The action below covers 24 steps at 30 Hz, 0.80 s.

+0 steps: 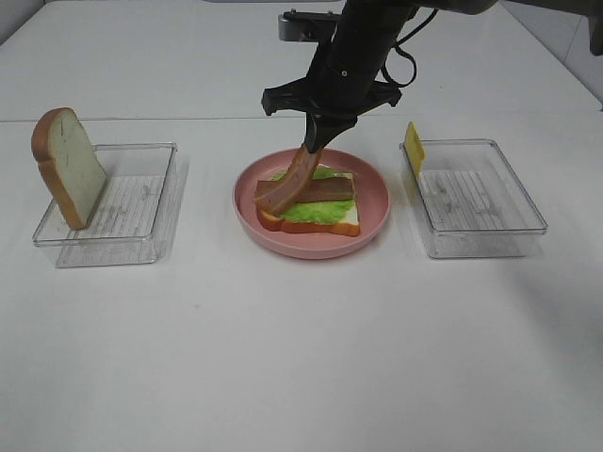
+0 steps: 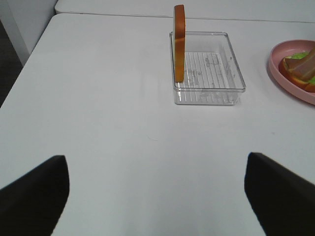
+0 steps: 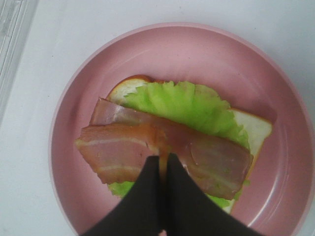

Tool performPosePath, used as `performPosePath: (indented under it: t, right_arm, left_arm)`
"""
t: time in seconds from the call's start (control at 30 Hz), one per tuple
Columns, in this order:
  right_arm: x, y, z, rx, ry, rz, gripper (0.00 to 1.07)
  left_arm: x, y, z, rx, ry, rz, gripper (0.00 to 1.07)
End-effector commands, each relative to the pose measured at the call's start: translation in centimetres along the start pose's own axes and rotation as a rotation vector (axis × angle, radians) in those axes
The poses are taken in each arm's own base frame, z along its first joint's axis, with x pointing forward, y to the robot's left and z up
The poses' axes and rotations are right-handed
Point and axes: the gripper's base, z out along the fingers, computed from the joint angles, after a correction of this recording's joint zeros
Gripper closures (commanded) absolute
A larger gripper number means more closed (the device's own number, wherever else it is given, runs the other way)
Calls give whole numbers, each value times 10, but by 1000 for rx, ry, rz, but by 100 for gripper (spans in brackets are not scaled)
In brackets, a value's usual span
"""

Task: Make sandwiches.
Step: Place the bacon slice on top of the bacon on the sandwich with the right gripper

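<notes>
The right gripper (image 1: 317, 143) is pinching a bacon strip (image 1: 290, 181) that is dangling down to the sandwich (image 1: 316, 212) on the plate (image 1: 375, 215). If it is letting go while tilted, the strip may be flopping off sideways. The left gripper (image 2: 157, 196) is hanging wide open over the bench (image 2: 108, 123).

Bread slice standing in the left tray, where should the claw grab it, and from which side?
Probably best to pinch its upper half across the two flat faces, coming down from above. The bread slice stands on edge at the left end of the clear tray, so its top rises clear of the walls.
</notes>
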Motion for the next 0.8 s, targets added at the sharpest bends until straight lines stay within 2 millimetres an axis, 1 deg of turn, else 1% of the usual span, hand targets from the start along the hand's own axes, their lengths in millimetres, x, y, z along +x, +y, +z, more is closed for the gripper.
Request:
performPosePath:
  t: [0.03, 0.13, 0.17, 0.2, 0.23, 0.27, 0.33, 0.37, 0.4, 0.43, 0.47, 0.5, 0.53, 0.57, 0.6, 0.8]
  right_arm:
    - [-1, -1, -2, 9, -5, 1, 107]
    - [-1, -2, -2, 13, -5, -1, 107]
    - [-1, -2, -3, 20, -5, -5, 104]
    - [-1, -2, -3, 20, -5, -5, 104]
    - [-1, -4, -3, 35, -6, -12, 98]
    - [-1, -4, -3, 35, -6, -12, 98]
    - [0, -5, -3, 50, -1, 9, 78]
    - [0, -5, -3, 50, -1, 9, 78]
    - [0, -6, -3, 63, 7, 39, 55]
    - [1, -7, -3, 72, 9, 52, 43]
    - [1, -7, -3, 72, 9, 52, 43]
    - [1, -8, -3, 78, 13, 50, 24]
    - [1, -8, -3, 78, 13, 49, 18]
    - [1, -8, -3, 78, 13, 49, 18]
    - [1, -7, -5, 77, 11, 49, 9]
    - [0, -6, -13, 76, 4, 59, 8]
  left_arm:
    - [0, 0, -2, 0, -30, 1, 18]
    - [0, 0, -2, 0, -30, 1, 18]
    - [0, 0, -2, 0, -30, 1, 18]
    - [0, 0, -2, 0, -30, 1, 18]
    - [0, 0, -2, 0, -30, 1, 18]
    - [0, 0, -2, 0, -30, 1, 18]
    - [0, 0, -2, 0, -30, 1, 18]
    - [0, 0, -2, 0, -30, 1, 18]
    - [0, 0, -2, 0, -30, 1, 18]
    - [0, 0, -2, 0, -30, 1, 18]
    - [0, 0, -2, 0, -30, 1, 18]
    - [0, 0, -2, 0, -30, 1, 18]
    - [0, 0, -2, 0, -30, 1, 18]
    - [0, 0, -2, 0, -30, 1, 18]
    - [0, 0, -2, 0, -30, 1, 18]
    - [0, 0, -2, 0, -30, 1, 18]
